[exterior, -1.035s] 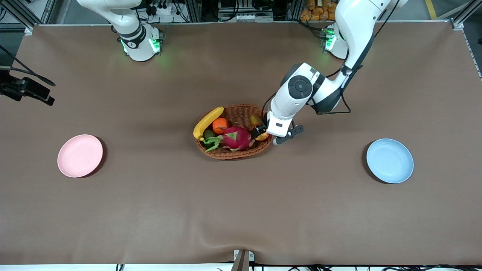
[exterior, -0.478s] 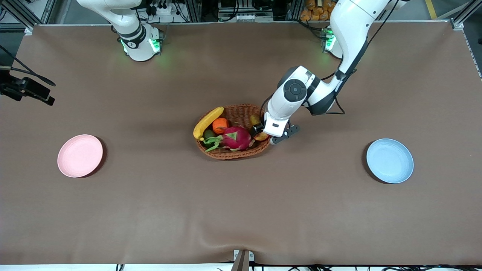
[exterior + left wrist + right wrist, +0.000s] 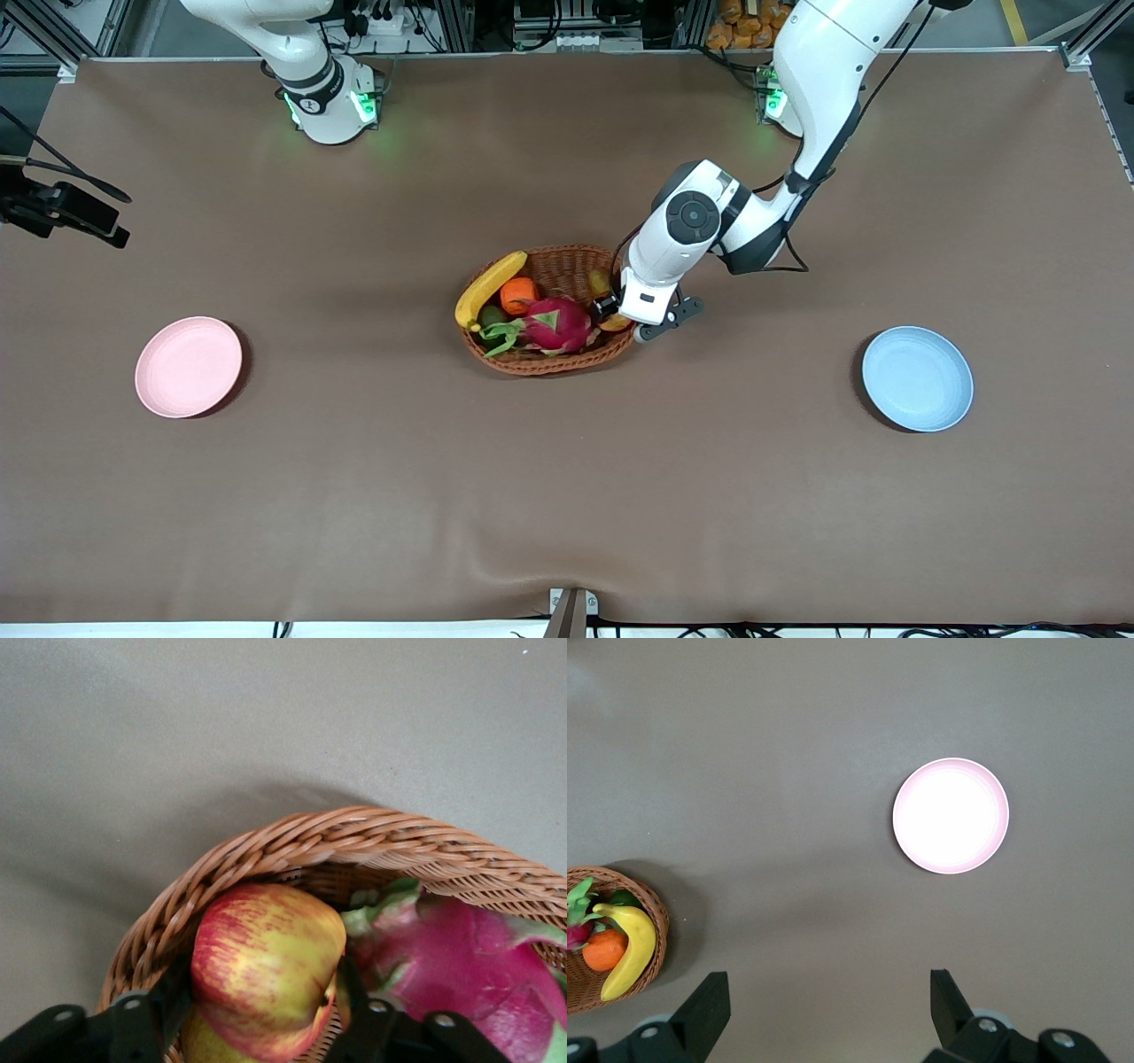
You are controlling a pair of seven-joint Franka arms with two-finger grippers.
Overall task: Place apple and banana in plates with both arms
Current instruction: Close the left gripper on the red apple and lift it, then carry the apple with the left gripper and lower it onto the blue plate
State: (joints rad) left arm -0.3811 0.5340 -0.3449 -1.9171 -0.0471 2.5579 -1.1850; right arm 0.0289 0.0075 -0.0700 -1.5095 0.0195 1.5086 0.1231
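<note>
Wicker basket [image 3: 354, 837] wall and dragon fruit [image 3: 461, 948] crowd the apple [image 3: 266, 970], which sits at the basket's left-arm end between the left gripper's [image 3: 264, 1014] spread fingers, so closing may snag either; right gripper [image 3: 824, 1010] waits open, raised.

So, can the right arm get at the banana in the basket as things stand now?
Probably yes. The banana lies on top at the rim of the basket, toward the right arm's end, with nothing covering it. The left claw works at the apple at the basket's left-arm end. The right claw is open, high over bare table.
</note>
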